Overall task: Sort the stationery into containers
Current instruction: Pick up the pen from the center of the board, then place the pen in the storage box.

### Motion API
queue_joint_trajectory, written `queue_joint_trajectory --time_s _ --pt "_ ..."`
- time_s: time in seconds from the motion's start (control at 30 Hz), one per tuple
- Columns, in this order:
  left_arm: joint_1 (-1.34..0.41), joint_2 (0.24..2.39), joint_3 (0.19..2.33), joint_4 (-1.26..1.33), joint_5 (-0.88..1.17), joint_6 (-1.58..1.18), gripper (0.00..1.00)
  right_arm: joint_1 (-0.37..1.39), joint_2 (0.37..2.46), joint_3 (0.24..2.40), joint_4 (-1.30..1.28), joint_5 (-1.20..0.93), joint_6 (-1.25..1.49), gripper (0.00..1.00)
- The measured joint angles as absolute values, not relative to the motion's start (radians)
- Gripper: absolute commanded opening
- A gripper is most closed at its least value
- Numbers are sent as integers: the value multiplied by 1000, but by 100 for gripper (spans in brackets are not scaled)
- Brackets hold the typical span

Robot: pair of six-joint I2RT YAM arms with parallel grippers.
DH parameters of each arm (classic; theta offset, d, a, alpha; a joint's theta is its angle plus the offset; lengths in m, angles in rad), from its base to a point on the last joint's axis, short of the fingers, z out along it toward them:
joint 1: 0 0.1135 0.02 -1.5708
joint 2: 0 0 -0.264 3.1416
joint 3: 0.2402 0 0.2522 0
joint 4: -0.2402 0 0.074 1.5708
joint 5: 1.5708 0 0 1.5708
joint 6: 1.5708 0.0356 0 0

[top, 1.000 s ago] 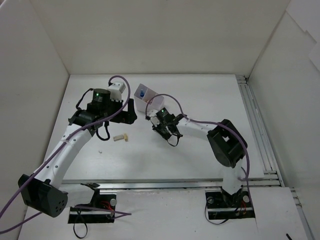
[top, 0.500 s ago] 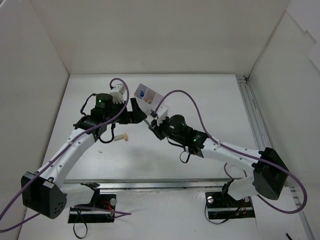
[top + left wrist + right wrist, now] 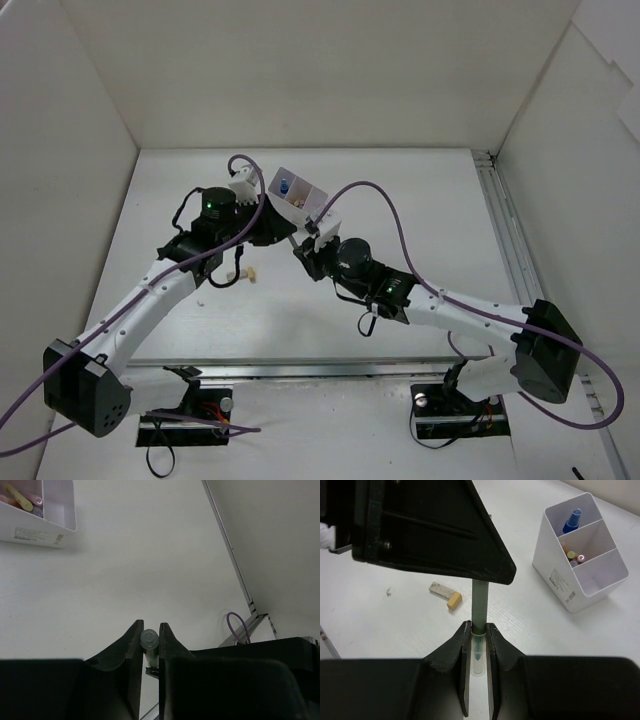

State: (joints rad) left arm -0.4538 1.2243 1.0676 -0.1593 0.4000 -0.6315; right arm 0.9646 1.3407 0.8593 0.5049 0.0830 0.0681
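1. The left tool has closed to a narrow gap since a second ago, when it stood wide. Its two fingers now pinch the round end of the grey pen.
2. The right tool is narrow as before and clamps the clear-capped end of the same pen, so both tools hold it at once, one at each end.
3. The right arm, reaching low over the surface a second ago, has now lifted its tool well up, and its tool meets the left tool just in front of the box.
4. The left arm has edged right towards that meeting point.
5. The box has not moved. It stands on the surface with a blue-capped tube in its far compartment and coloured sticks in the middle one; the near compartment shows only white.
6. The eraser lies where it lay, on the surface below the left arm, apart from both tools.
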Motion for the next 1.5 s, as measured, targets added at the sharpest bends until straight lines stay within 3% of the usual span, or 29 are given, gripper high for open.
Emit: queue_joint_trajectory --time_s 0.07,0.17,0.2,0.4,0.7,1.13,1.4,1.43,1.5 --pt "-469 1221 1068 -138 409 -645 0 971 1341 857 505 102 76 7" --pt "-476 1219 1068 -128 396 -640 0 977 1341 857 511 127 87 65" --pt "-476 1219 1068 -129 387 -638 0 977 1341 857 512 136 97 97" --pt "-475 1250 1100 -128 257 -579 0 978 1292 842 469 380 167 98" --pt "-458 1584 1431 -23 155 -383 0 872 1098 817 255 693 344 98" --pt "-449 2065 1887 -71 100 -183 0 772 905 736 97 730 366 98" --pt "-449 2107 1883 -81 43 -148 0 743 880 704 46 729 369 98" --pt "-449 2108 1878 -81 37 -148 11 739 881 702 40 728 370 98" --pt "-449 2108 1868 -81 28 -147 25 733 881 699 36 723 371 98"
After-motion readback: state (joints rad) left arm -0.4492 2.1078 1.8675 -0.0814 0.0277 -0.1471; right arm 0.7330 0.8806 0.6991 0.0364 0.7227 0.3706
